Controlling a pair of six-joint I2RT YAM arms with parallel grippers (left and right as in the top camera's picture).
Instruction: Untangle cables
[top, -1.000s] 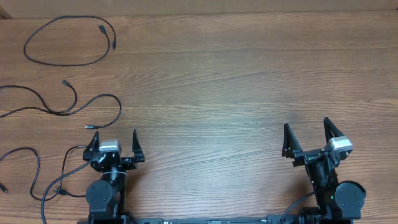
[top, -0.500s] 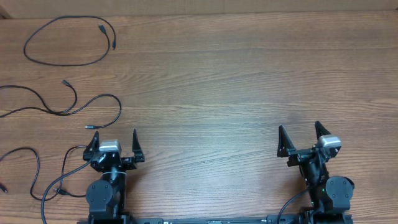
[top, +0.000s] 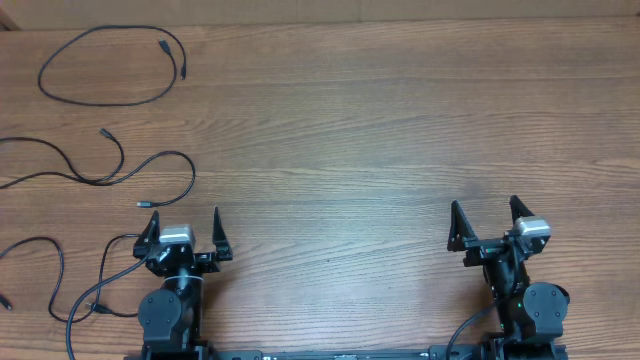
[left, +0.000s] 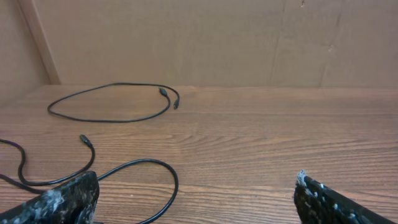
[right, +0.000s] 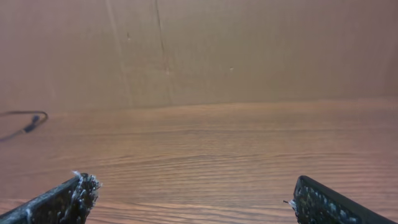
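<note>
The left gripper (top: 185, 213) has its jaws spread wide with nothing between them. The right gripper (top: 485, 202) is the same, wide apart and empty. In the overhead view both sit near the table's 6 o'clock edge, fingertips toward 12.

All the cables lie on the left side, so the right arm would need a long reach across, and the two arms might crowd each other over the same cords. The nearest cord (top: 40, 239) curls at 8 o'clock of the left gripper, close to that arm's base where its own thicker wires run. A grab there could catch the wrong wire, or the arm could drag the cord as it swings. The middle pair (top: 165, 153), at 10 to 11 o'clock, seem to touch or cross at one spot. I cannot tell whether they are looped through each other, and a hard pull might tighten rather than free them. Cords this thin, lying flat, may slip out from under closing jaws.

The cords are black, limp and smooth-jacketed, with small plug ends. The far loop (top: 110, 104), at 11 o'clock, is a nearly closed oval lying apart from the rest. The table (top: 350, 130) is brown wood grain, its streaks running side to side, with a plain tan wall (right: 249, 50) behind it. The fingers (left: 62, 196) look black and scuffed, flecked with pale specks.
</note>
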